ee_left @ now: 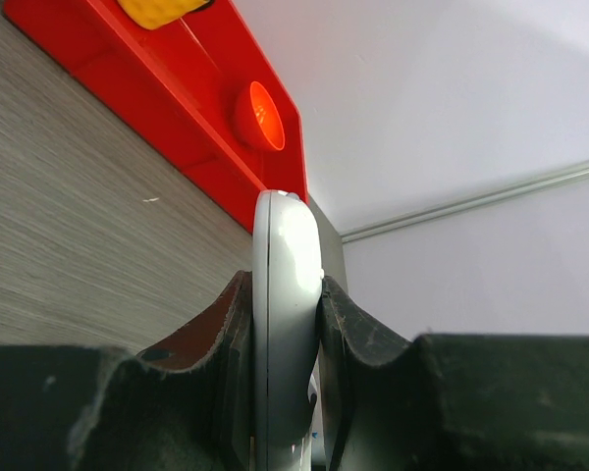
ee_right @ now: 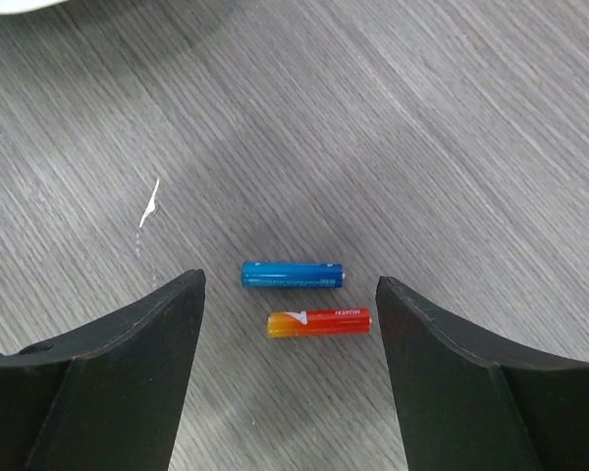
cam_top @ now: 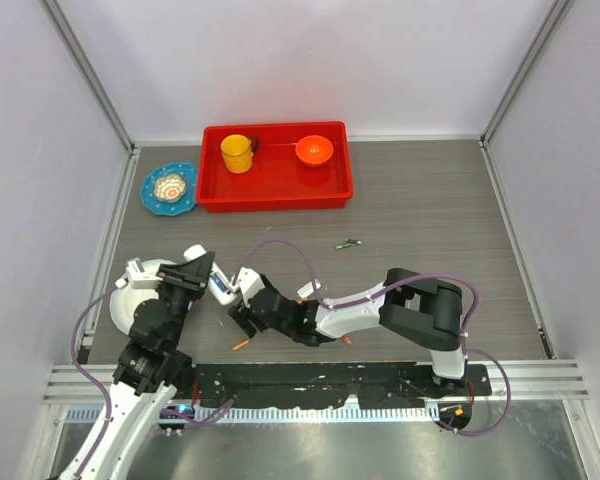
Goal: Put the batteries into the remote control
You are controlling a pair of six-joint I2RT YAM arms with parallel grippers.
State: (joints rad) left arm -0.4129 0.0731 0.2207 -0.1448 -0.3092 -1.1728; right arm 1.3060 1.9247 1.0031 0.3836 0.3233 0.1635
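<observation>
My left gripper is shut on the white remote control, held on edge between the jaws; its blue patch shows in the top view. My right gripper is open and hovers low over the table, just right of the remote. A blue battery and a red-orange battery lie side by side on the table between its fingers, untouched. More batteries lie loose: an orange one, another by the right arm, and a green one farther back.
A red tray at the back holds a yellow cup and an orange bowl. A blue plate sits left of it. A white round plate lies under the left arm.
</observation>
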